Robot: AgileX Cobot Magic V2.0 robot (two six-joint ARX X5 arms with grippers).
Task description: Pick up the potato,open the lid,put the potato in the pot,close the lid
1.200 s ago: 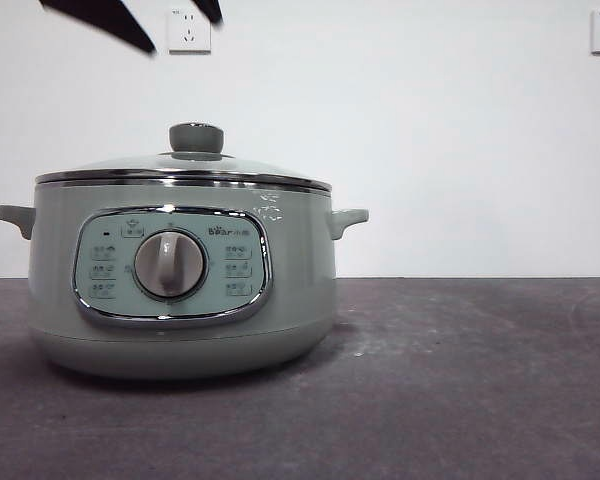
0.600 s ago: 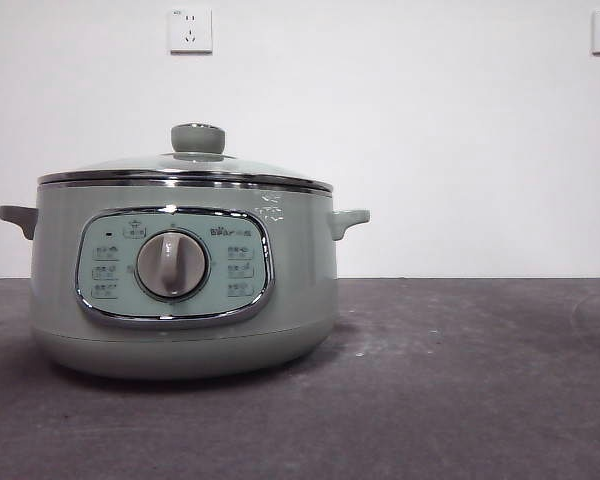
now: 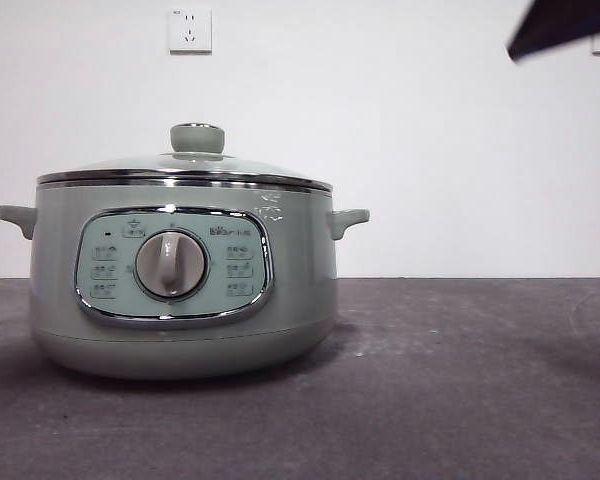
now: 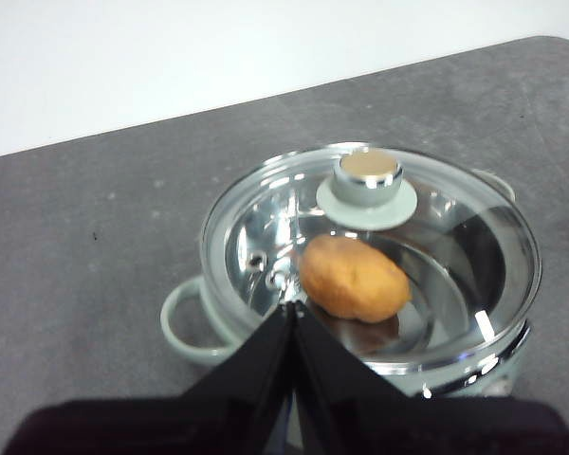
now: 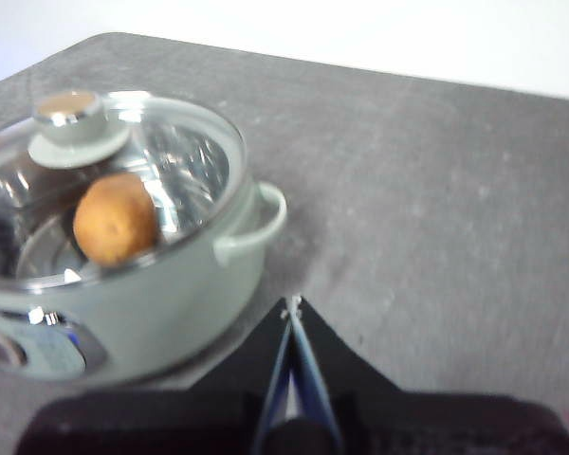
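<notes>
The pot (image 3: 185,280) stands on the dark grey table (image 3: 460,380), a large round pale sage-green cooker with a small handle on each side and a chrome-framed control panel (image 3: 173,267) carrying a grey dial (image 3: 170,264) and rows of buttons. The lid (image 3: 185,170) sits closed on the pot's rim: a shallow glass dome edged in shiny chrome, with a round sage-green knob (image 3: 197,137) on top.

Through the glass, both wrist views show the potato (image 4: 353,278) lying inside the pot on its shiny metal floor, just beside the knob as seen from above. It is oval, orange-brown and smooth-skinned, much smaller than the pot.

The left end effector (image 4: 292,308) hangs above the pot's edge, its two black jaws pressed together at the tips and holding nothing. The right end effector (image 5: 292,305) is off to the pot's handle side, over bare table, its jaws likewise closed together and empty. In the front view a dark arm tip (image 3: 565,25) shows at the upper corner, in front of a white wall with a socket (image 3: 189,30).
</notes>
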